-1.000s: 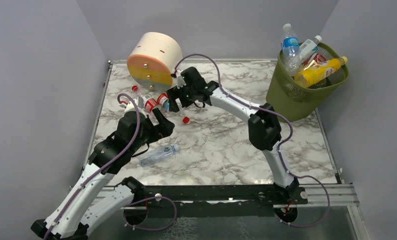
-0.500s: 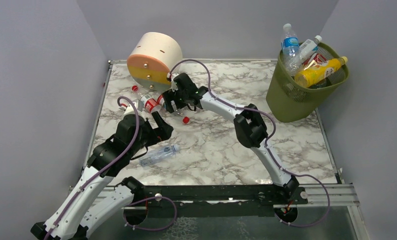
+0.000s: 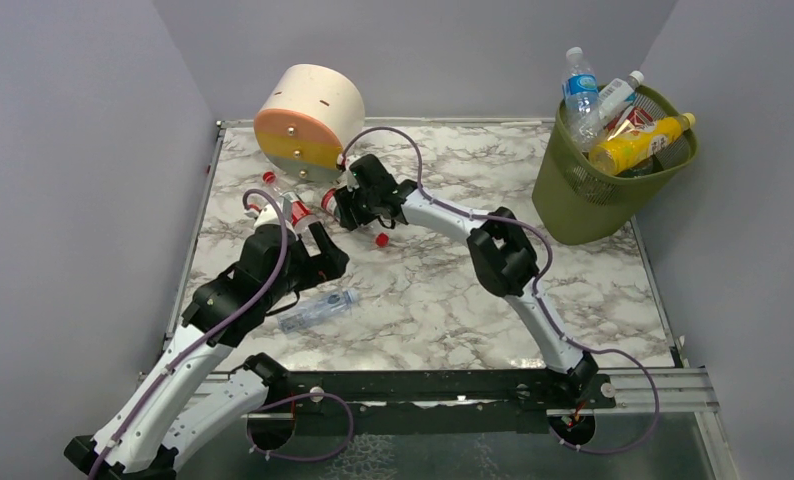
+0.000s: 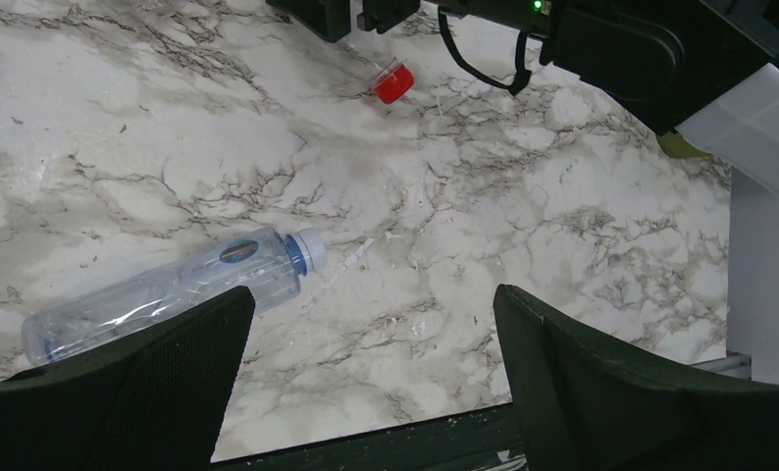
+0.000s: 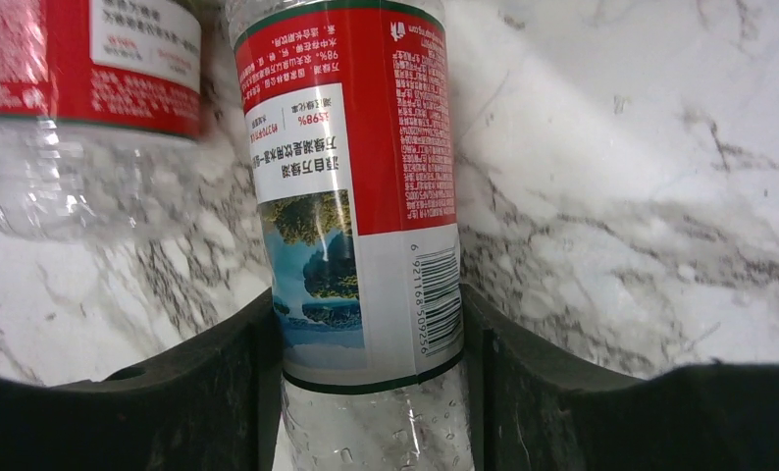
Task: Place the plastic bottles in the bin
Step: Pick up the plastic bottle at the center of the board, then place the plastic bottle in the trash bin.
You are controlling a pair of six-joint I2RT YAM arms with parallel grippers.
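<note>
The right hand (image 5: 366, 306) is clenched on a red-labelled bottle (image 5: 356, 186) lying on the worktop (image 3: 453, 290), with one finger pressed against each side of it. A second red-labelled bottle (image 5: 81, 98) lies just beside it. Both are at the far left, near the round drawer box (image 3: 308, 115). The left hand (image 4: 371, 304) hangs released over the worktop, fingers wide apart, and a clear blue-labelled bottle (image 4: 170, 289) lies by its left finger. A red cap (image 4: 393, 82) lies near the right hand. The green bin (image 3: 593, 190) at the far right holds several bottles, a yellow one (image 3: 638, 143) on top.
</note>
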